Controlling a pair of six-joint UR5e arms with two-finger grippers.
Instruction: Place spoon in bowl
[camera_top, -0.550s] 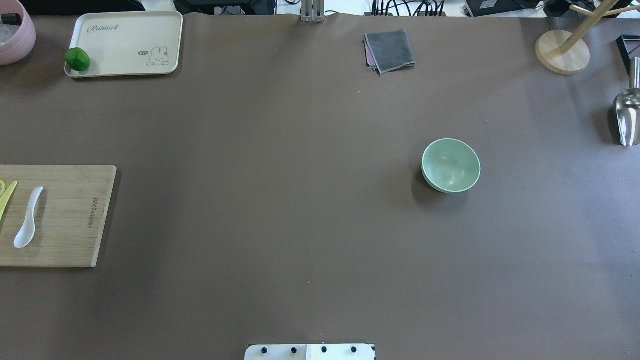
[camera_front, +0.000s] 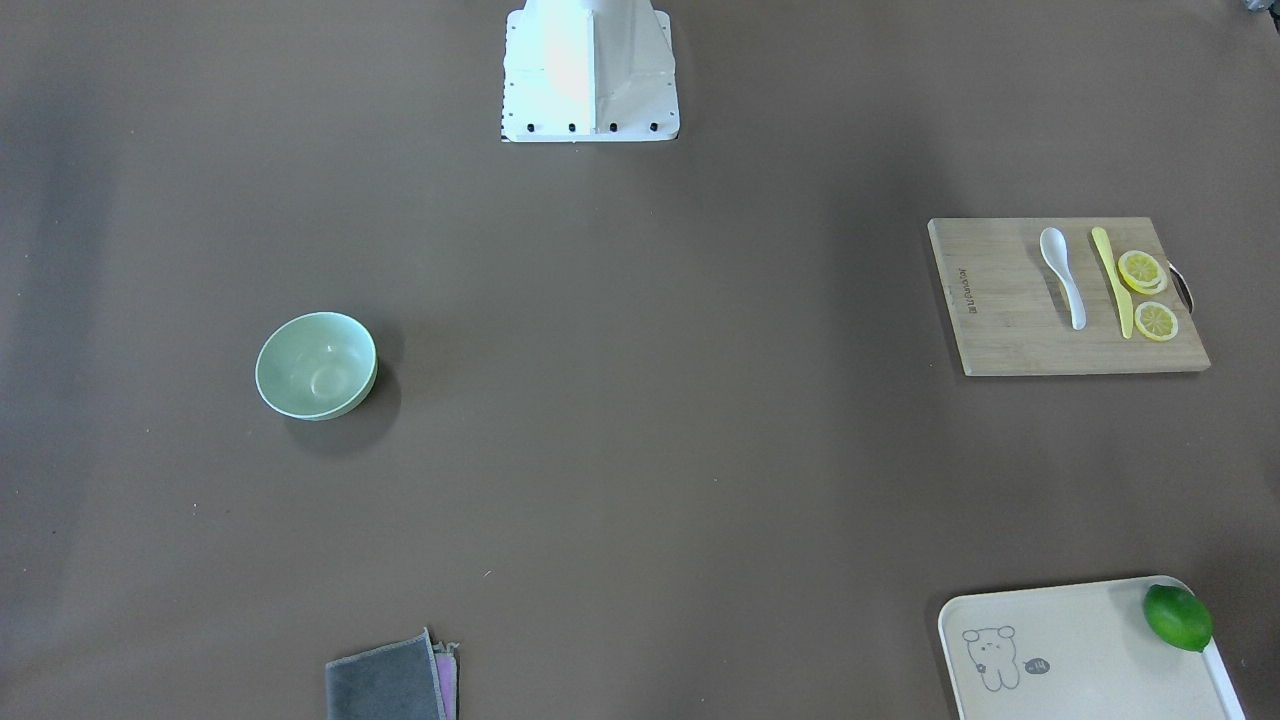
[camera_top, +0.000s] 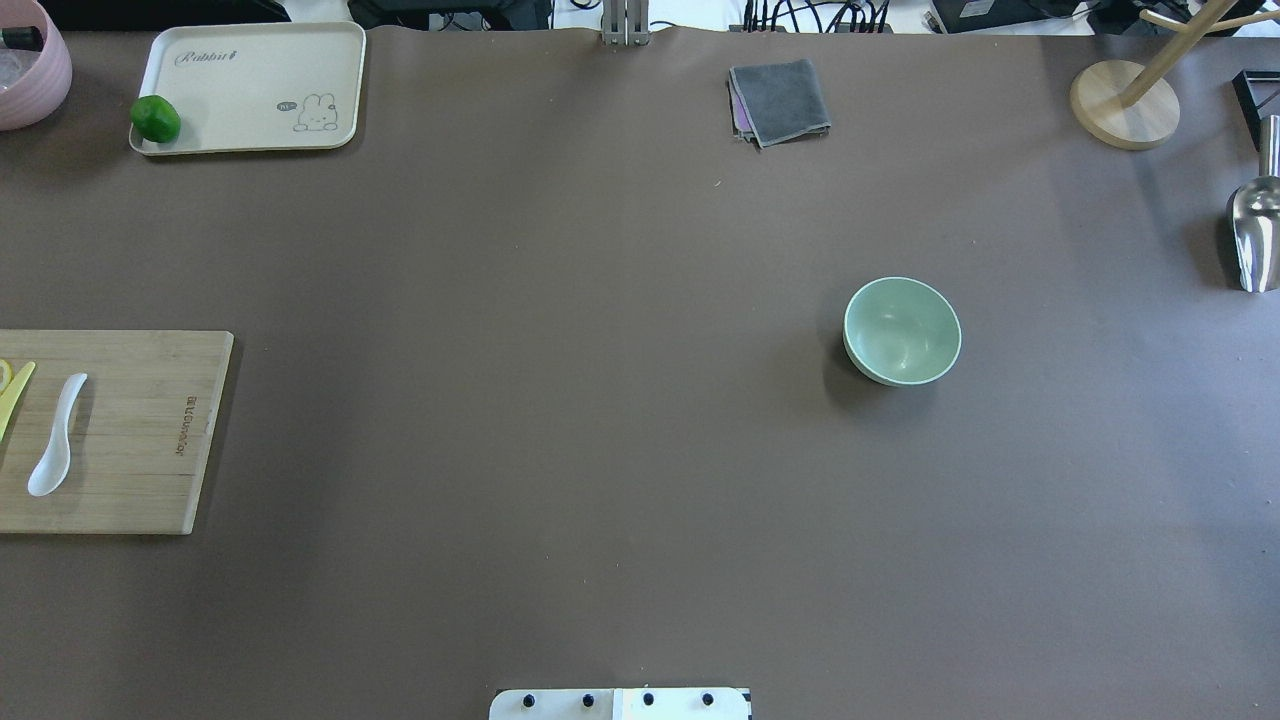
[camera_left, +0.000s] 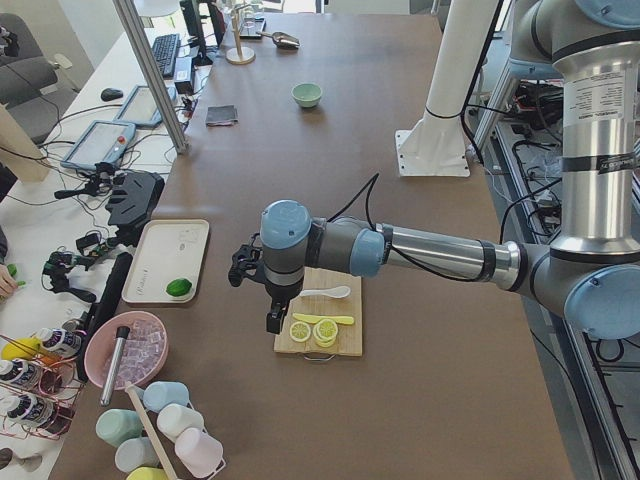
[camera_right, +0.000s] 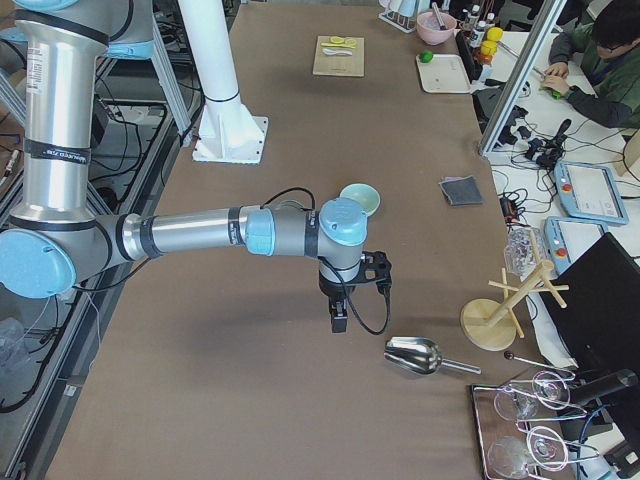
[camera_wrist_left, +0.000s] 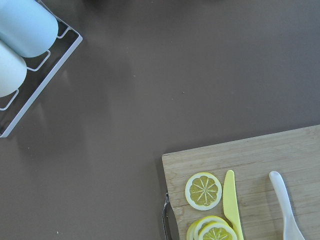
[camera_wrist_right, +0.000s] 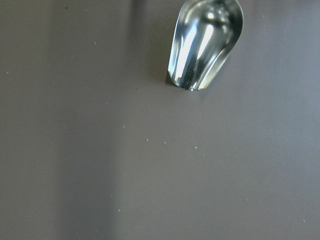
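Left claw (camera_left: 271, 318): it hangs fingers-down on a level forearm, above the table and clear of it. It appears only in the side view from the left end, so I cannot tell whether its fingers are spread or pressed together. Nothing is seen in its grip.

The spoon (camera_left: 325, 293) lies near this claw, apart from it, flat on a wooden cutting board (camera_front: 1000, 330). From the left wrist camera the order across the board is lemon slices (camera_wrist_left: 203, 190), a yellow knife (camera_wrist_left: 230, 202), then the spoon, so the spoon is the farthest of the three from the board's handle end. The scoop faces up.

The bowl (camera_top: 901, 331) stands upright on the brown table (camera_top: 560, 400), well apart from the left claw and from the spoon, at the far half of the table.

Right claw (camera_right: 338, 322): it points down over bare table, well away from the bowl. It appears only in the side view from the right end, so I cannot tell how its fingers stand. A metal scoop (camera_right: 413, 355) lies on the table close to this claw, untouched by it.
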